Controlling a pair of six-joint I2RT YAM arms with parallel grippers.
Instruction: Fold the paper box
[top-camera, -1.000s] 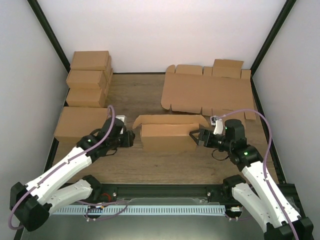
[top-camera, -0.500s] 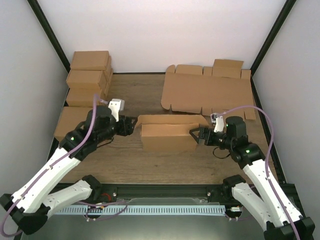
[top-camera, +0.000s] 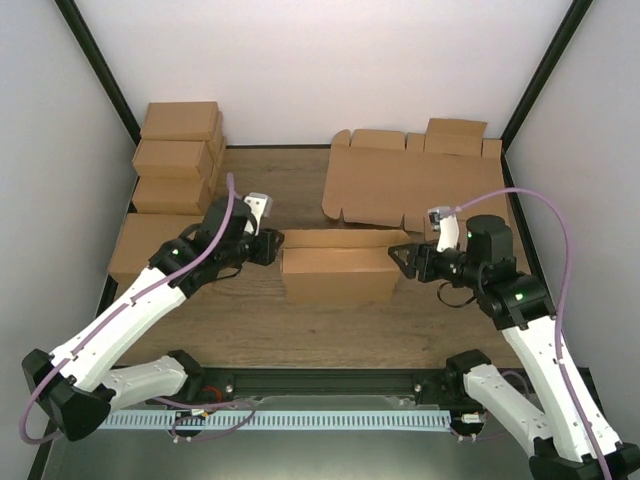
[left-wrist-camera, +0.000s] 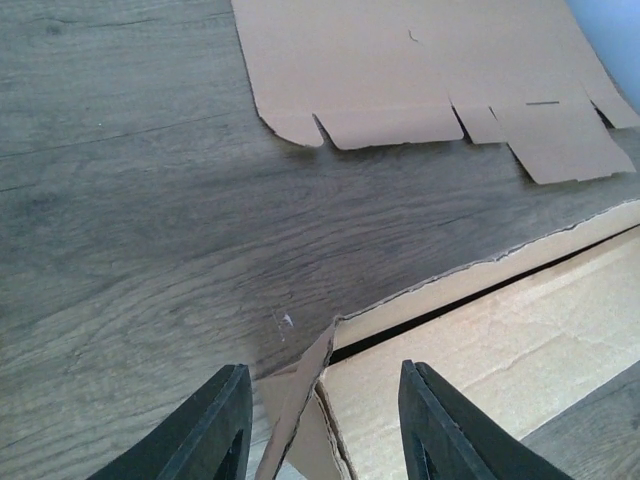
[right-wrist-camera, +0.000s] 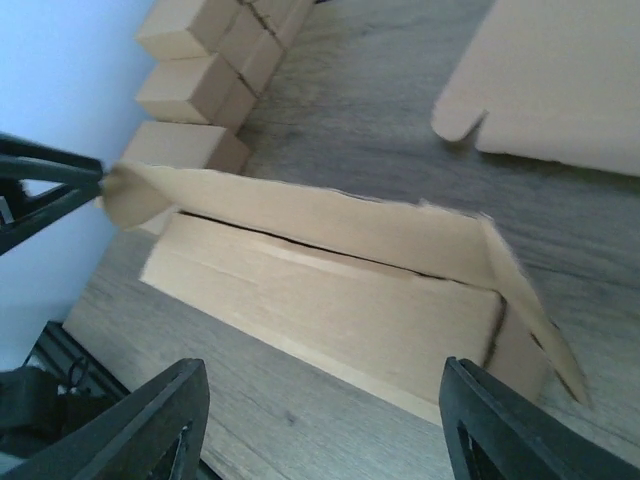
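Observation:
The paper box (top-camera: 335, 272) lies mid-table, a long brown tray with its lid laid over it and a flap strip standing along its far edge. My left gripper (top-camera: 272, 246) is open at the box's left end. In the left wrist view (left-wrist-camera: 325, 440) the box's upright end flap (left-wrist-camera: 300, 395) stands between the spread jaws, touching neither. My right gripper (top-camera: 400, 261) is open, just off the box's right end. In the right wrist view (right-wrist-camera: 325, 425) it hovers wide open above the box's (right-wrist-camera: 320, 300) near side.
Several brown cuboid cartons (top-camera: 178, 158) are stacked at the back left, one more (top-camera: 150, 245) beside my left arm. Flat notched cardboard sheets (top-camera: 415, 185) lie at the back right, also in the left wrist view (left-wrist-camera: 400, 60). Black frame posts edge the table.
My left gripper has moved away from me and right, up to the box's left end flap. My right gripper has risen, still just off the box's right end.

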